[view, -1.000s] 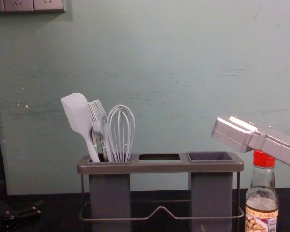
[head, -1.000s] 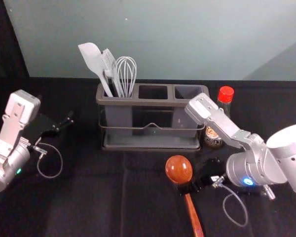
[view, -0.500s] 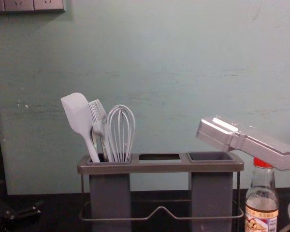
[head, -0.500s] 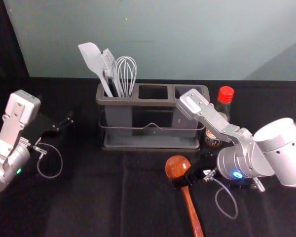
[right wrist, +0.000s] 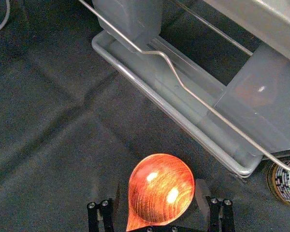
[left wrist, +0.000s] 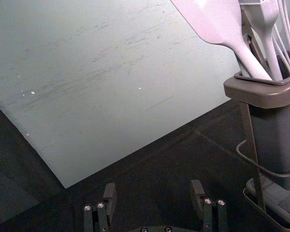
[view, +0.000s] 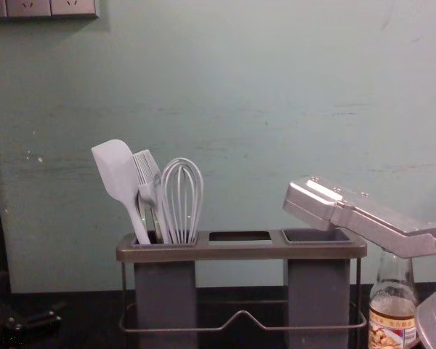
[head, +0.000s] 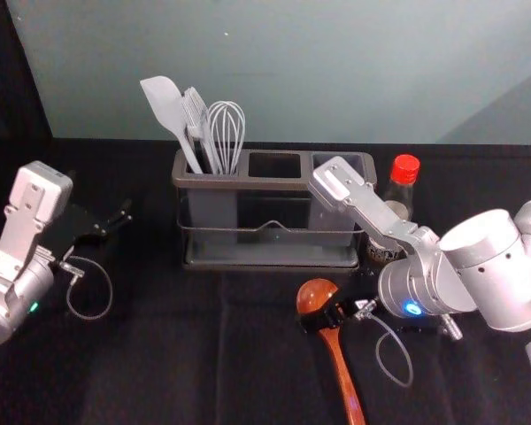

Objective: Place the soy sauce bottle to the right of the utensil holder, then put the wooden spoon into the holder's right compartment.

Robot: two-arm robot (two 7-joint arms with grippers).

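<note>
The wooden spoon (head: 341,376) lies on the black cloth in front of the utensil holder (head: 279,184), bowl toward the holder. Over its bowl is my right gripper (head: 319,320). In the right wrist view my right gripper (right wrist: 158,191) is open, with the spoon's bowl (right wrist: 160,188) between its fingers; contact cannot be told. The soy sauce bottle (head: 402,188) stands upright beside the holder's right end, partly behind the right arm. The right compartment (view: 316,234) holds no utensil. My left gripper (head: 115,223) is parked at the left, and my left gripper (left wrist: 153,188) is open and holds nothing.
A spatula (head: 165,104), a brush and a whisk (head: 227,128) stand in the holder's left compartment. A wall rises behind the table. The right forearm (head: 372,208) reaches above the holder's right end and hides part of the bottle.
The right arm has shifted to the left, bringing its gripper from beside the spoon's neck to over the bowl. The left arm, holder and bottle have stayed in place.
</note>
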